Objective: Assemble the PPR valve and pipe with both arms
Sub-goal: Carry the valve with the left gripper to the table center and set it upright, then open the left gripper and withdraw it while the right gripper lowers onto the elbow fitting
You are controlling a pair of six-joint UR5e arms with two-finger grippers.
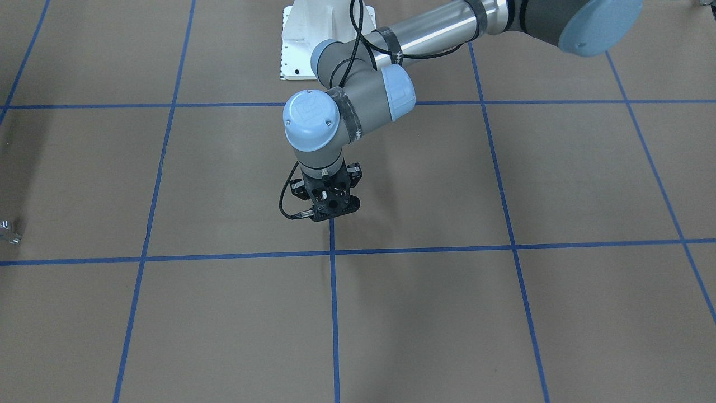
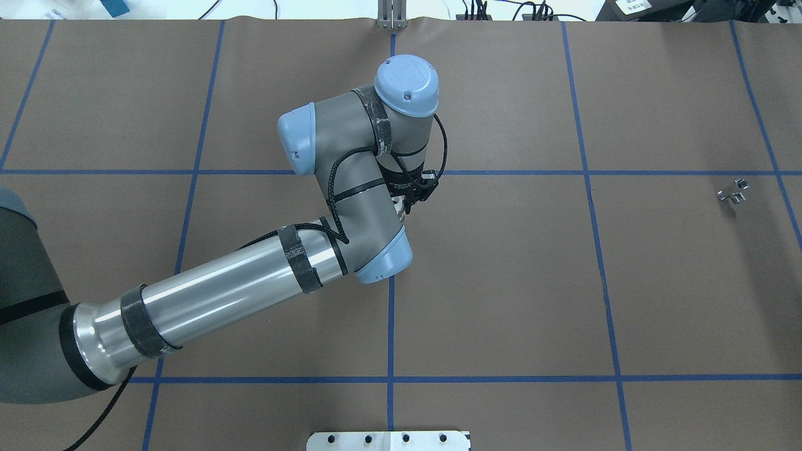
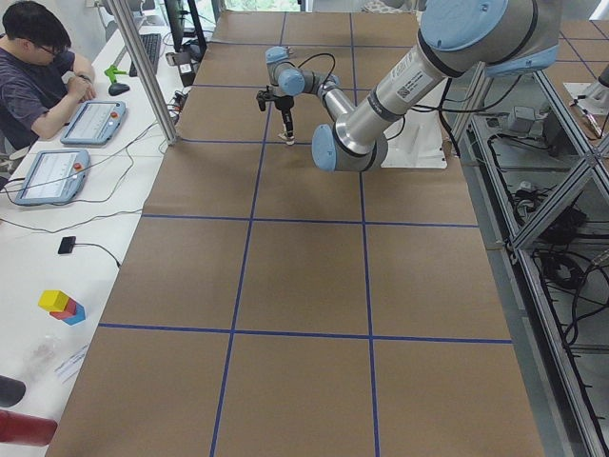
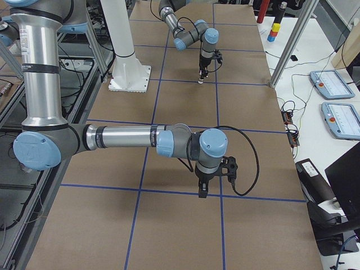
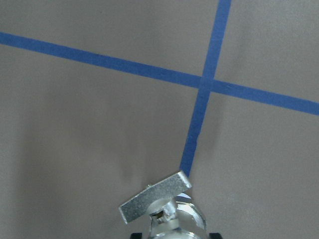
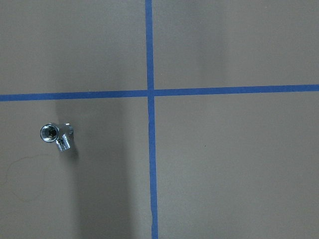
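My left gripper (image 1: 331, 208) hangs over the table's middle, by a crossing of blue tape lines. It is opening at the PPR valve (image 5: 167, 214), whose flat lever tab (image 5: 154, 198) shows at the bottom of the left wrist view, just above the table. The overhead view shows this gripper (image 2: 401, 200) under the wrist. The pipe (image 2: 732, 191), a small shiny stub, lies on the table far to the right. It also shows in the right wrist view (image 6: 57, 137) and at the front view's left edge (image 1: 8, 232). My right gripper (image 4: 201, 191) shows only in the right side view; I cannot tell whether it is open or shut.
The white bolted pedestal (image 1: 313, 39) stands at the robot's side of the table. Blue tape lines (image 2: 391, 326) divide the brown table into squares. An operator (image 3: 38, 67) sits at a side bench with tablets (image 3: 48, 176) and coloured blocks (image 3: 59, 305).
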